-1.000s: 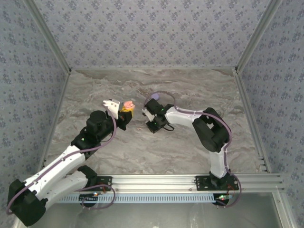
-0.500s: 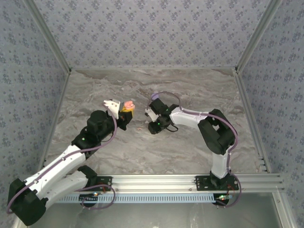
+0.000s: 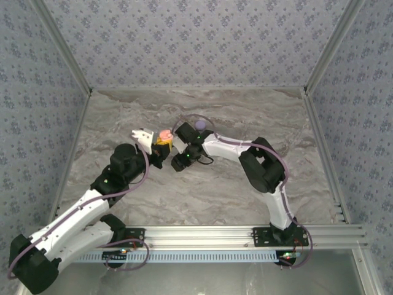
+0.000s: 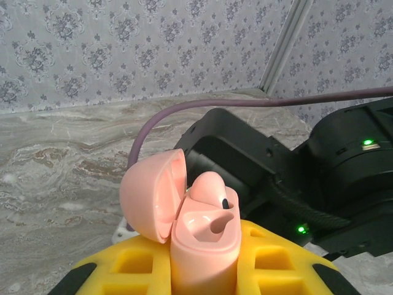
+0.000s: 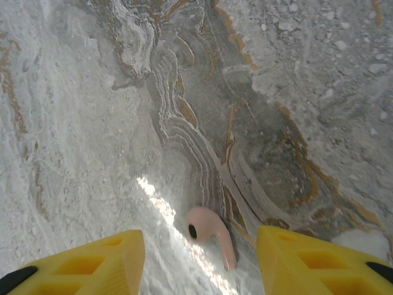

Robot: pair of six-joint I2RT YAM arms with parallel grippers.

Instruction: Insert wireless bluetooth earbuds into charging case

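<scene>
- Your right claw point(image 5: 198, 258) hangs open over the pink earbud point(image 5: 209, 232) near the middle of the table point(image 5: 92, 92); drop straight down, squeeze softly.
- Your left claw point(image 4: 206, 273) grips the open case point(image 4: 206, 236); hold it steady.

Glossy plastic case point(image 4: 206, 261), glossy earbud point(image 5: 210, 230), marbled table point(image 5: 92, 123)

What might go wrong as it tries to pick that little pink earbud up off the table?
The earbud lies flat on the marble table between the open fingers of the right gripper; closing could flick it away. The right arm hangs close beside the open charging case, so a bump could jar it.
</scene>
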